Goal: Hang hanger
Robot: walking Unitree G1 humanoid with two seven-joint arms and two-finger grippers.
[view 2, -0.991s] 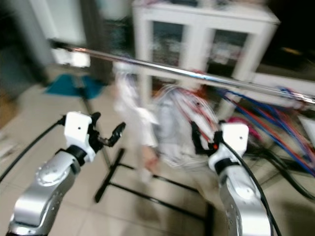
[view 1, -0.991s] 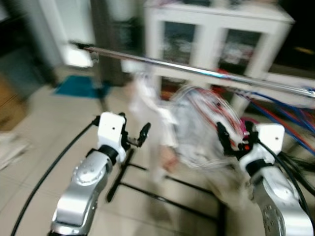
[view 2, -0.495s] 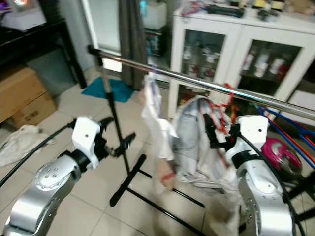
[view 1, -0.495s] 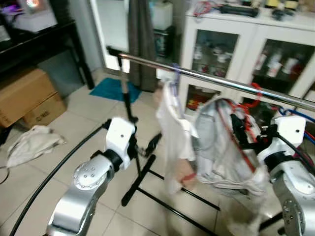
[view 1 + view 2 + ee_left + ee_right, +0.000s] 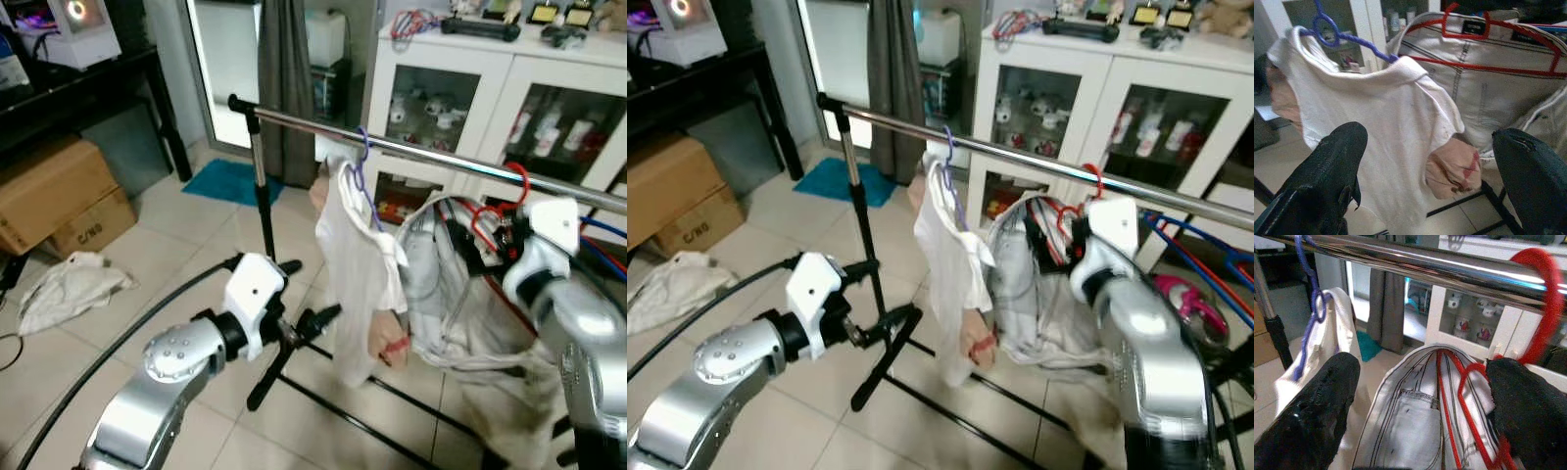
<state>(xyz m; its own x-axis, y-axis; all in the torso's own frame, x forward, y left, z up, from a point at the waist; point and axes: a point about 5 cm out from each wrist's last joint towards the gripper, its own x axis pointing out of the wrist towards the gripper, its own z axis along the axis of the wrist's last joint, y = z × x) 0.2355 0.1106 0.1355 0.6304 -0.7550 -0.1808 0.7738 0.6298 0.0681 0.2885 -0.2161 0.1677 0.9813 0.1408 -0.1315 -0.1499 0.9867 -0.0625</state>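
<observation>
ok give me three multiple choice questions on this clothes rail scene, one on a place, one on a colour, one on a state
1. Where does the white shirt hang?
A. on the metal rail
B. on the cabinet door
C. on the cardboard box

2. What colour is the hanger that carries the white shirt?
A. green
B. purple
C. black

3. How are the left gripper fingers?
A. shut on the shirt
B. shut on a hanger
C. open

Answers:
1 A, its hanger hooks over the rail.
2 B, a purple hook rises from the collar.
3 C, the left wrist view shows both fingers wide apart with the shirt beyond them.
</observation>
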